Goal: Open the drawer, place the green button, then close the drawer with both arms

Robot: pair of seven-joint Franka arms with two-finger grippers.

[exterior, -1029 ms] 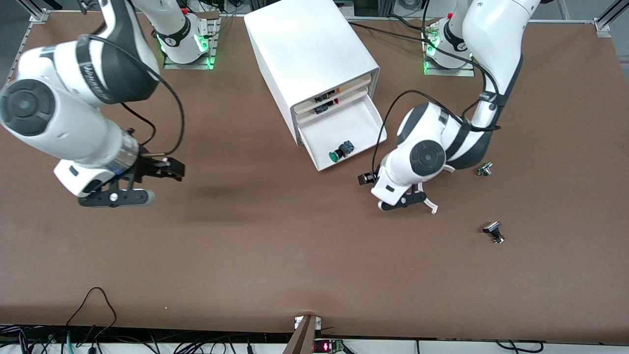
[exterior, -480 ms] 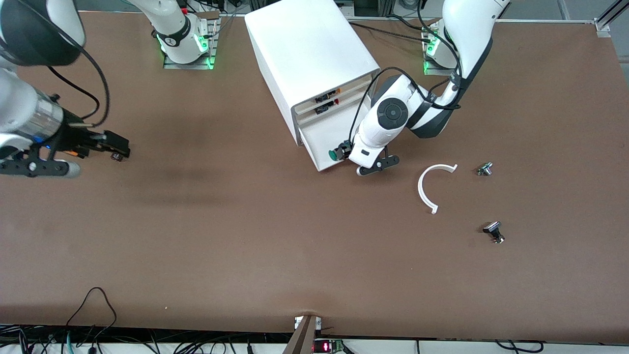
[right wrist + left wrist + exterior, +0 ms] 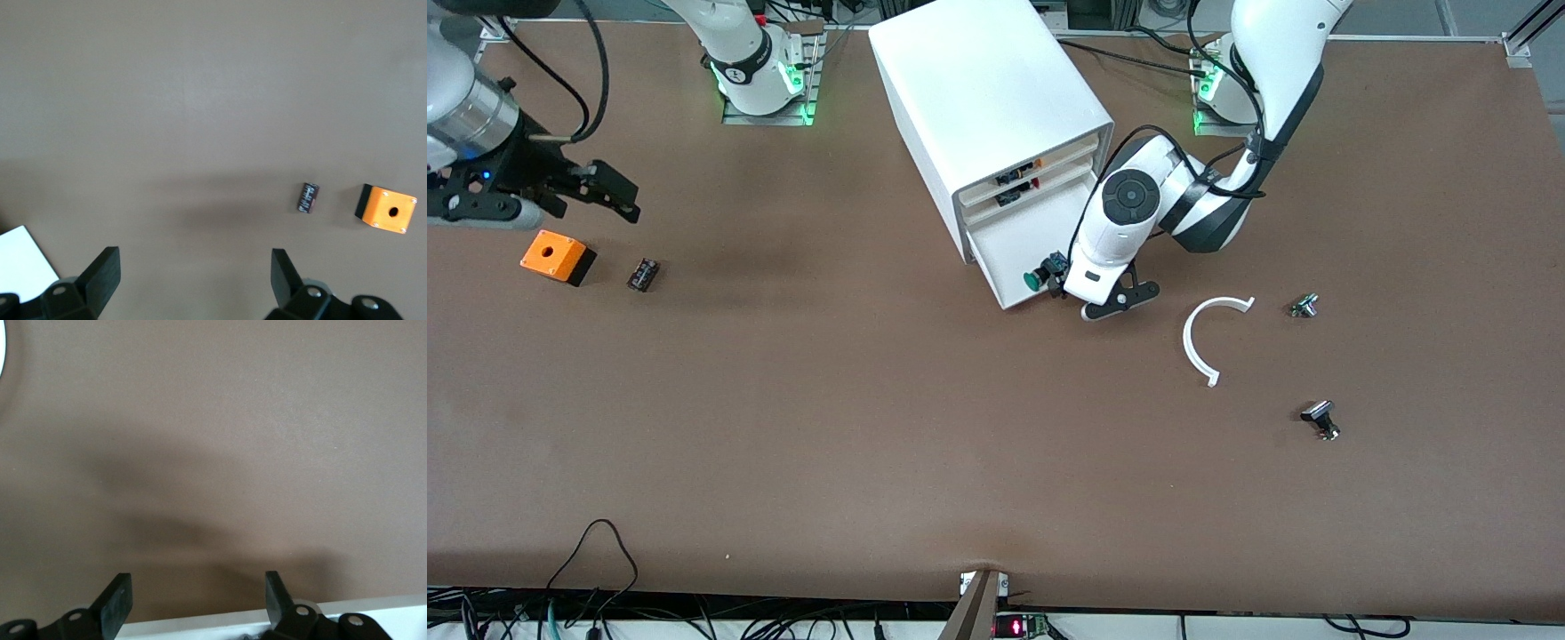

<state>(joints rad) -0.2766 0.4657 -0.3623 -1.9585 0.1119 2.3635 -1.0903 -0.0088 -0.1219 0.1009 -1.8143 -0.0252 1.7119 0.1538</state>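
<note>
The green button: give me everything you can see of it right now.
The button has a round green cap, a black body and a blue bit at its end. It lies on its side in the bottom drawer, which stands pulled out of the white cabinet, close to the drawer's front edge. The left pincer sits right beside it, fingers open; contact cannot be told.

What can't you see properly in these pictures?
- The open drawer: in the front view the left arm covers much of its tray.
- The button: the same arm hides part of its body.
- The left claw: the front view shows only one finger; the wrist hides the other.
- The two small buttons: too small for detail.
- The right arm: cut off by the front view's edge.
</note>
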